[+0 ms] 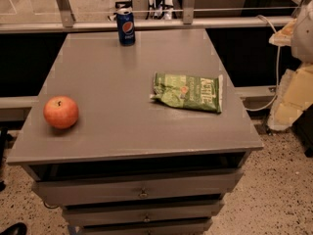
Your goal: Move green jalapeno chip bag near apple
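Waiting to be moved: bag (188,92), lying flat on the right half of the table (122,72), long side running left-right. Nothing's touching it, so a top-down grab looks doable.
Apple (61,112): near the front-left edge, stem up, well apart from the bag. That's the drop zone.
Can (126,26): upright at the back edge, clear of the path imo.
Gripper (288,102): pale shape off the table's right side, near the bag's end but not over it. It's set wide open.
Progress: not started, I'd say.
Risk: crinkly foil may slip, and a nudged apple could roll off.
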`<state>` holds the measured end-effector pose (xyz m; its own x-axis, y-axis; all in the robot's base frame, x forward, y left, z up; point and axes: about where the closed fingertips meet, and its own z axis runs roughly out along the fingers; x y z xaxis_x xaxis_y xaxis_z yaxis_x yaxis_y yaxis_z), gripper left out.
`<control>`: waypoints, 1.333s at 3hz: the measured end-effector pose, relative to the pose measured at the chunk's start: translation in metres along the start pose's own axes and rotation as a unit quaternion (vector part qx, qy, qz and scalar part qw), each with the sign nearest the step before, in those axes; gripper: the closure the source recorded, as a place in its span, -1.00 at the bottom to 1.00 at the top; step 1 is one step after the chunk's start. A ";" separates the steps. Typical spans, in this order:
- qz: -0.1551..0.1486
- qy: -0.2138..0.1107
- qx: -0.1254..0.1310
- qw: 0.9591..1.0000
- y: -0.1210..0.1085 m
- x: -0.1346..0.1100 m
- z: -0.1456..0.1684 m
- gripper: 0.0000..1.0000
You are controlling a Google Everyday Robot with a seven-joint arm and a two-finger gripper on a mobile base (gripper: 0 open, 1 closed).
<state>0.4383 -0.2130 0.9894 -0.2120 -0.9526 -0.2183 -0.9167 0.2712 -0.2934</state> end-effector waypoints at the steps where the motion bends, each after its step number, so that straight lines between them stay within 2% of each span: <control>1: 0.001 -0.005 0.006 1.000 -0.003 0.000 0.004 -1.00; 2: 0.020 -0.034 0.004 0.999 -0.024 -0.003 0.038 -1.00; 4: 0.033 -0.113 0.000 0.993 -0.070 -0.025 0.147 -1.00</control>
<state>0.5573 -0.1874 0.8786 -0.1905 -0.8777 -0.4397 -0.9037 0.3317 -0.2707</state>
